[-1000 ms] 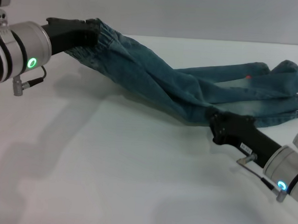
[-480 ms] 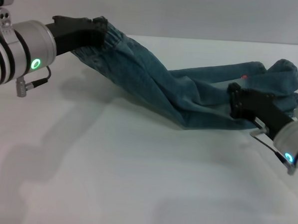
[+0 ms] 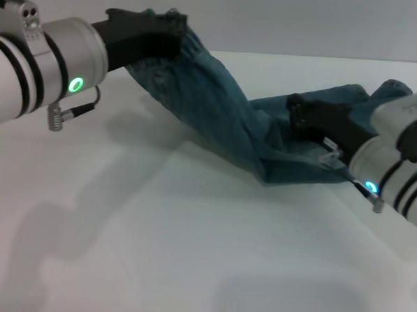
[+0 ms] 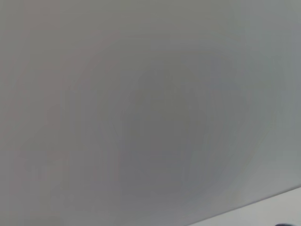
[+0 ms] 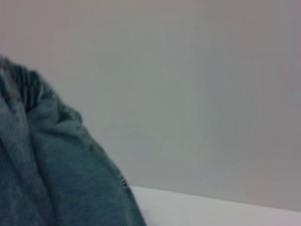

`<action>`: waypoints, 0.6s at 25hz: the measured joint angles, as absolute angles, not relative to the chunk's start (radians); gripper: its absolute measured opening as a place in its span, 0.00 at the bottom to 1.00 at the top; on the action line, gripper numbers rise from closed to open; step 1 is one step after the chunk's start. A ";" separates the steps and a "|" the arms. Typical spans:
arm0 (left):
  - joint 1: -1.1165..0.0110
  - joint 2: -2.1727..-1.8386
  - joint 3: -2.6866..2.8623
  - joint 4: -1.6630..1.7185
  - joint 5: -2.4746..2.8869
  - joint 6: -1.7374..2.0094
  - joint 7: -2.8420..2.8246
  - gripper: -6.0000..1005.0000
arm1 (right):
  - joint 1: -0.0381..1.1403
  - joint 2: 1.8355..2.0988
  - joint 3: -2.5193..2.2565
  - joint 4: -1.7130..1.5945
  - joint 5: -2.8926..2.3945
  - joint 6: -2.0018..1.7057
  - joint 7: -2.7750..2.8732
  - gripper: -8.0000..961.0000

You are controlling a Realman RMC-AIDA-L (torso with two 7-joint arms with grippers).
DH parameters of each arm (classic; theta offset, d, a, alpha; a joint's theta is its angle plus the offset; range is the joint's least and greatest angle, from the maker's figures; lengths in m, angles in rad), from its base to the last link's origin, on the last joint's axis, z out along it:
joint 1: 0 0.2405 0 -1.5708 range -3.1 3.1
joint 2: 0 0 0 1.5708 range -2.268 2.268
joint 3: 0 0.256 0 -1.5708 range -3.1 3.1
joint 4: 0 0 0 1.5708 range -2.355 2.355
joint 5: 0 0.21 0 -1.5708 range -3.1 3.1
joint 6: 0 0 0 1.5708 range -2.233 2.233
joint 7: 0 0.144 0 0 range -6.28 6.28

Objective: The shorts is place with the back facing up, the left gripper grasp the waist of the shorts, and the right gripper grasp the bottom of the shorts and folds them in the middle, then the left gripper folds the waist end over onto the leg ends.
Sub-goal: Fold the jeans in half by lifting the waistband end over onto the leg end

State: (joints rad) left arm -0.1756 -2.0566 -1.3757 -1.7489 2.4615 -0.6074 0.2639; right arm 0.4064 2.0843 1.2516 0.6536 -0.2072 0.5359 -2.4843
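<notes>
The left gripper (image 3: 174, 30) grips the waist of the denim shorts (image 3: 218, 107), lifted above the white table (image 3: 155, 244); the right gripper (image 3: 296, 112) reaches over the denim lying low

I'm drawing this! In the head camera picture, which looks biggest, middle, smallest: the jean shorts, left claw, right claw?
1. Jean shorts, clearly biggest.
2. and 3. Left claw and right claw look alike; no ranking.

Even, bright light; soft shadows on table (image 3: 189, 253); wrist views blurred
</notes>
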 joint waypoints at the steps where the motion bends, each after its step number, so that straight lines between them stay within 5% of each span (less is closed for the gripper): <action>1: -0.176 -2.056 -1.370 -1.757 2.459 -0.606 0.264 0.04 | 0.416 2.085 1.242 0.653 -0.207 0.525 -2.470 0.01; 15: -0.208 -2.058 -1.291 -1.802 2.455 -0.579 0.276 0.04 | 0.576 2.088 1.047 0.656 -0.203 0.430 -2.300 0.01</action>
